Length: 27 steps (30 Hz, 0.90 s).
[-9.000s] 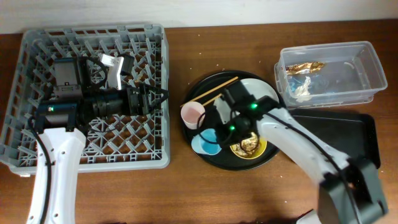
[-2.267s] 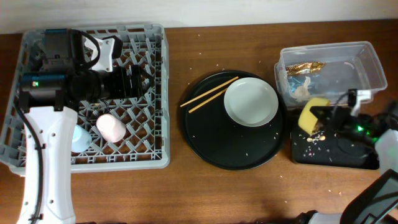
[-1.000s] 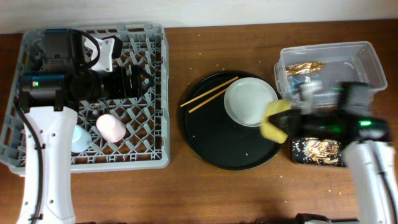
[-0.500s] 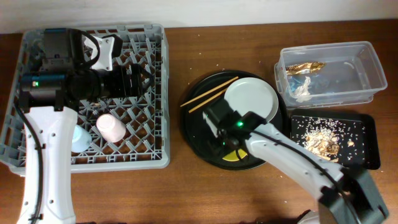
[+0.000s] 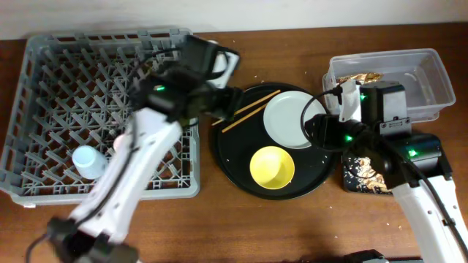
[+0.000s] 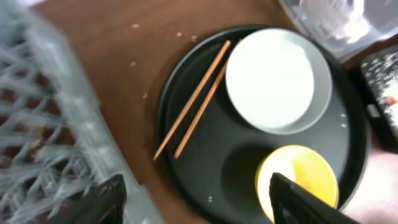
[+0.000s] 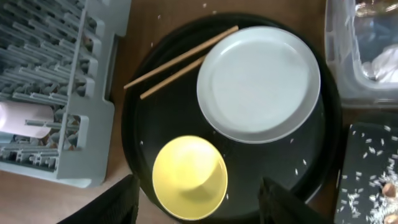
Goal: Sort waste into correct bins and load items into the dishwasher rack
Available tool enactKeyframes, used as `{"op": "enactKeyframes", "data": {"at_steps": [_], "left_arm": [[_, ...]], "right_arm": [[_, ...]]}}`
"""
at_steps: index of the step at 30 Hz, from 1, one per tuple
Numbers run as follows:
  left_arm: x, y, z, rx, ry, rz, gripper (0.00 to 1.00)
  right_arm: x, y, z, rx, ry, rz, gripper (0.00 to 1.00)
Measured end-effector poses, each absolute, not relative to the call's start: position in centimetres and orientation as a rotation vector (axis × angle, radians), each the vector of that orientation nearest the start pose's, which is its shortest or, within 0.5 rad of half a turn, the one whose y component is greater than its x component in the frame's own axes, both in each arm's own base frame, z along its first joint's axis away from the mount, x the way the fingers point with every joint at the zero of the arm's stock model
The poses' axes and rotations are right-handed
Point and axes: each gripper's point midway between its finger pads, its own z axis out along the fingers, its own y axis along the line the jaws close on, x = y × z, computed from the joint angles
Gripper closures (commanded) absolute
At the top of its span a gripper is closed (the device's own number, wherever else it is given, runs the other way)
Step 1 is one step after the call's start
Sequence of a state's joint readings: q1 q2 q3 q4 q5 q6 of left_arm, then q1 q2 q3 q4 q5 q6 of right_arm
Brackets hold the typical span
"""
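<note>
The yellow bowl [image 5: 272, 166] stands upright and free on the round black tray [image 5: 238, 157], below the pale plate [image 5: 291, 120] and the chopsticks [image 5: 248, 109]. My right gripper [image 5: 316, 130] hovers open and empty over the plate's right side; its wrist view shows the bowl [image 7: 189, 177] between spread fingers [image 7: 106, 202]. My left gripper [image 5: 223, 102] is open and empty above the tray's left rim, near the chopsticks [image 6: 196, 106]. In the dishwasher rack [image 5: 44, 73] lie the light-blue cup [image 5: 86, 161] and the pink cup [image 7: 25, 118]. Gold wrapper [image 5: 358, 78] and tissue [image 7: 382, 65] sit in the clear tub [image 5: 424, 66]; scraps cover the black tray [image 5: 365, 175].
Crumbs dot the brown table [image 5: 219, 219] and the round tray. The left arm stretches diagonally across the rack. The right arm covers part of the tub and of the shallow black tray.
The right gripper set the yellow bowl on the round tray, opened and drew back to the right. The left arm swung from the rack over to the tray's left rim.
</note>
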State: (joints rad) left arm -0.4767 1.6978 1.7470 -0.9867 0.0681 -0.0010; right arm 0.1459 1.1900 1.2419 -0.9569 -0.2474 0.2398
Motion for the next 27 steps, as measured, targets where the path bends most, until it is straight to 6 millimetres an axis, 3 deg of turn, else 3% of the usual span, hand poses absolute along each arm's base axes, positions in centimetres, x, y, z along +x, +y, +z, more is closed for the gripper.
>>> {"op": "enactKeyframes", "data": {"at_steps": [2, 4, 6, 9, 14, 17, 20, 21, 22, 27], "left_arm": [[40.0, -24.1, 20.6, 0.715, 2.483, -0.233, 0.41], [42.0, -26.0, 16.3, 0.792, 2.486, -0.188, 0.45], [43.2, -26.1, 11.4, 0.837, 2.539, -0.107, 0.45], [44.6, -26.1, 6.6, 0.865, 2.569, -0.033, 0.51], [45.6, -26.4, 4.3, 0.902, 2.548, -0.005, 0.76], [45.7, -26.5, 4.1, 0.917, 2.542, -0.005, 0.77], [45.2, -26.7, 1.7, 0.943, 2.584, -0.022, 0.78], [45.1, -26.7, 1.4, 0.946, 2.59, -0.025, 0.82], [45.1, -26.7, 1.2, 0.947, 2.595, -0.022, 0.93], [45.0, -26.6, 1.5, 0.96, 2.598, -0.02, 0.98]], "right_arm": [[29.9, 8.6, 23.9, 0.017, 2.515, 0.471, 0.31], [29.6, 8.6, 23.7, 0.022, 2.533, 0.471, 0.3], [29.5, 8.6, 23.6, 0.022, 2.536, 0.469, 0.28], [29.4, 8.5, 23.6, 0.024, 2.542, 0.469, 0.23], [29.4, 8.4, 23.5, 0.028, 2.543, 0.458, 0.22], [29.5, 8.4, 23.3, 0.03, 2.551, 0.457, 0.22], [29.9, 8.4, 22.5, 0.035, 2.578, 0.45, 0.22], [29.9, 8.4, 22.4, 0.036, 2.58, 0.45, 0.22], [29.9, 8.4, 22.3, 0.037, 2.584, 0.449, 0.22], [29.7, 8.4, 22.2, 0.04, 2.595, 0.447, 0.22]]}}
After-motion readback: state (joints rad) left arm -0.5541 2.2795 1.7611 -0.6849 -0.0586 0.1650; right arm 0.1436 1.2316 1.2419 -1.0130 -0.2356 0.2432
